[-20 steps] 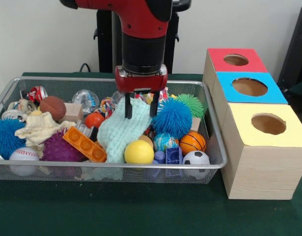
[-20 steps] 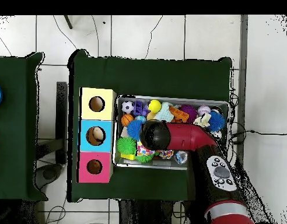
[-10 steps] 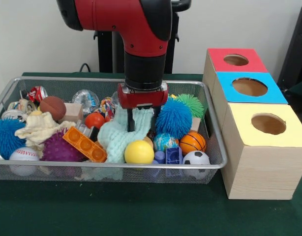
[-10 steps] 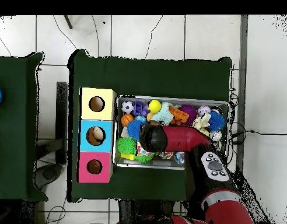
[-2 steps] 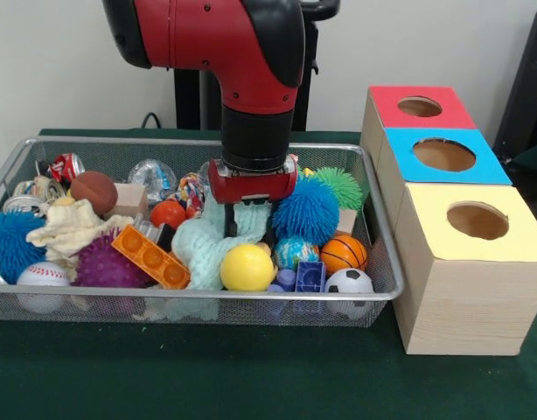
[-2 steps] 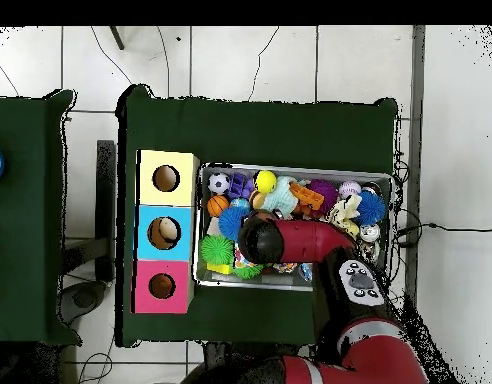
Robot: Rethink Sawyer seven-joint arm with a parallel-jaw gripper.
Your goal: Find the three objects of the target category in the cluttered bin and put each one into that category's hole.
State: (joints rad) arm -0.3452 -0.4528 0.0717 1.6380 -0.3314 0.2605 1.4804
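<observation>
In the middle of the wire bin point(image 5: 384, 229), the hand point(image 5: 249, 229) is pushed down into the mint cloth point(image 5: 203, 247), fingers apparently closing on its bunched folds. It is not yet lifted; I judge no sorting visibly done, the three holed boxes point(image 5: 452, 197) waiting.

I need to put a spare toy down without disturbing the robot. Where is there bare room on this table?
The green cloth in front of the wire bin and the boxes lies bare. The bin is crowded edge to edge, with the gripper down in the mint cloth beside the yellow ball. The three box tops hold only their holes.
</observation>
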